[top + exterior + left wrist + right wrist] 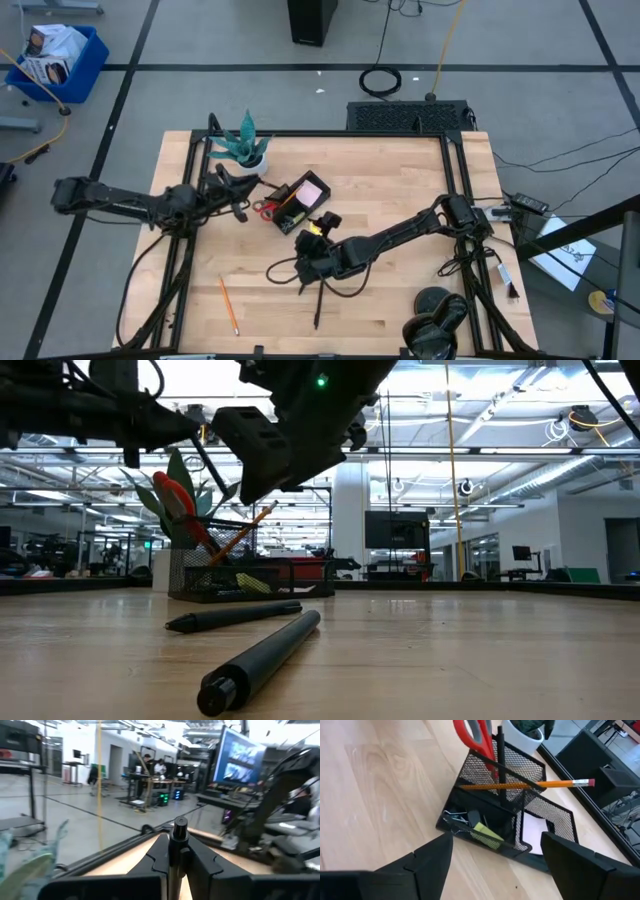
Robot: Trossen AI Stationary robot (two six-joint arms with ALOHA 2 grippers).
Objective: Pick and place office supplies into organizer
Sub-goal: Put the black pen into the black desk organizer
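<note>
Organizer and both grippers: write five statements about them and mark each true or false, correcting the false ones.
1. The red-handled scissors stand in the organizer's tall mesh cup. True.
2. The right gripper grips a pen. False: its fingers are spread wide with nothing between them, and it faces the organizer.
3. An orange pencil lies across the top of the mesh cup. True.
4. Every pen and pencil is already in the organizer. False: two black pens lie on the table in the low view, and another orange pencil lies on the table near its front edge.
5. The left gripper is shut on a slim black pen. True.
</note>
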